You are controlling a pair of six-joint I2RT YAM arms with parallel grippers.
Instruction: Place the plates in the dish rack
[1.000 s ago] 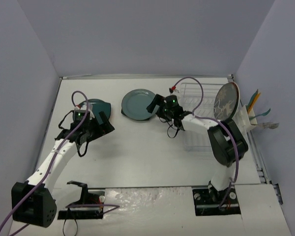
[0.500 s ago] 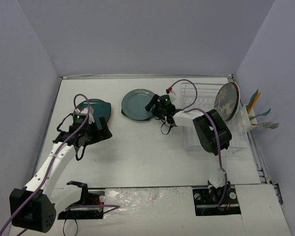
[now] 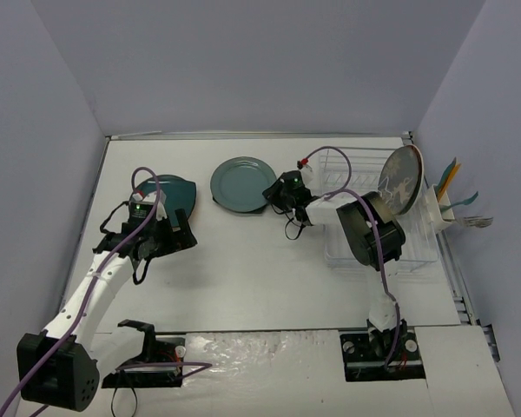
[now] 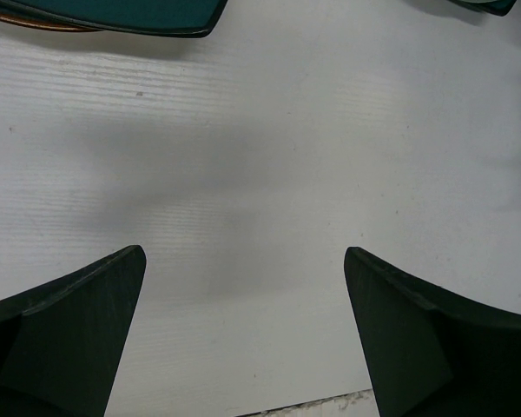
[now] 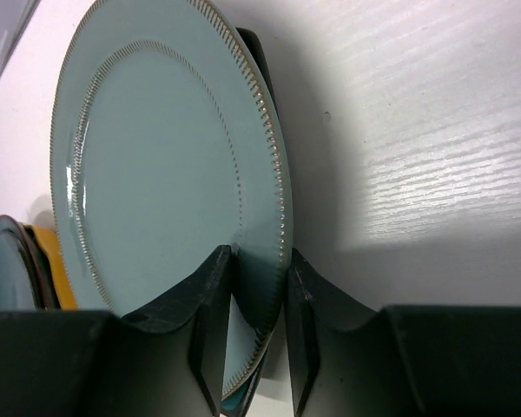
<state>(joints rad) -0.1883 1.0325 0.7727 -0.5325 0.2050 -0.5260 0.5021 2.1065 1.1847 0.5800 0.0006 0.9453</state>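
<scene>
The grey-green round plate [image 3: 239, 182] lies on a glossy blue-teal plate at the back middle of the table. My right gripper [image 3: 273, 194] is at its right rim. In the right wrist view the gripper [image 5: 260, 254] is shut on the grey-green plate's [image 5: 156, 165] rim, with the blue-teal plate's [image 5: 243, 401] edge showing under it. The dark teal squarish plate [image 3: 172, 191] lies on an orange-yellow plate [image 5: 56, 269] at the left. My left gripper [image 3: 163, 233] is open and empty just in front of it, over bare table [image 4: 243, 252]. The red flowered plate [image 3: 399, 178] stands in the white dish rack [image 3: 365, 248].
The rack's utensil holder [image 3: 447, 208] with cutlery is at the far right, against the right wall. The right arm's cable loops over the rack's back left corner [image 3: 326, 156]. Walls close the table on the left, back and right.
</scene>
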